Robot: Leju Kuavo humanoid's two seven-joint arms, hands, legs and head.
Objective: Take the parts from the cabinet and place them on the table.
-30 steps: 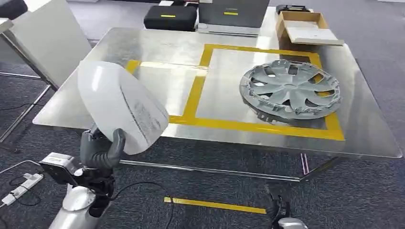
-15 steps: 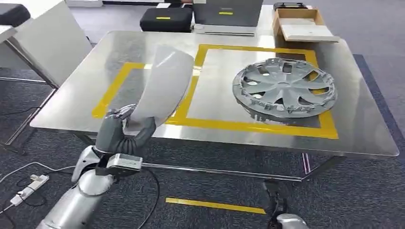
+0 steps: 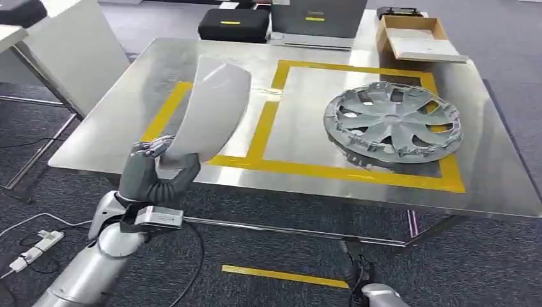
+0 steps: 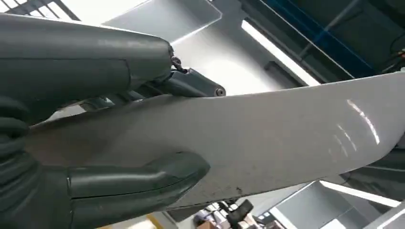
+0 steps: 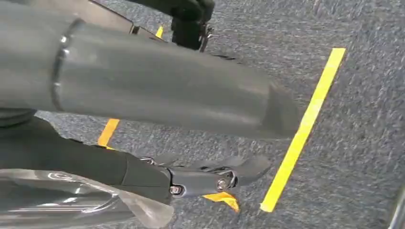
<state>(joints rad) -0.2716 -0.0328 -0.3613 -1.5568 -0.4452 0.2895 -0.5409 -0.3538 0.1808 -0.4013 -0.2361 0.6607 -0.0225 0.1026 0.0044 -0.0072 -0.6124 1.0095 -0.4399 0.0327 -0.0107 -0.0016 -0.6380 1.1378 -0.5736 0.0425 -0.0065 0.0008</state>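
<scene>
My left hand (image 3: 155,174) lower left, raised, thumb and fingers clamped on white panel (image 3: 211,109) | panel upright over table (image 3: 115,128) edge | right hand (image 5: 157,109) hung low, grip unclear

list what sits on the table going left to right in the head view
left hand gripping the curved white panel → yellow tape line between the two marked squares → grey wheel cover lying in the right square. All over the steel table.

floor: gray carpet (image 3: 486,268) | yellow tape (image 3: 284,275) | steel table (image 3: 115,121)
</scene>
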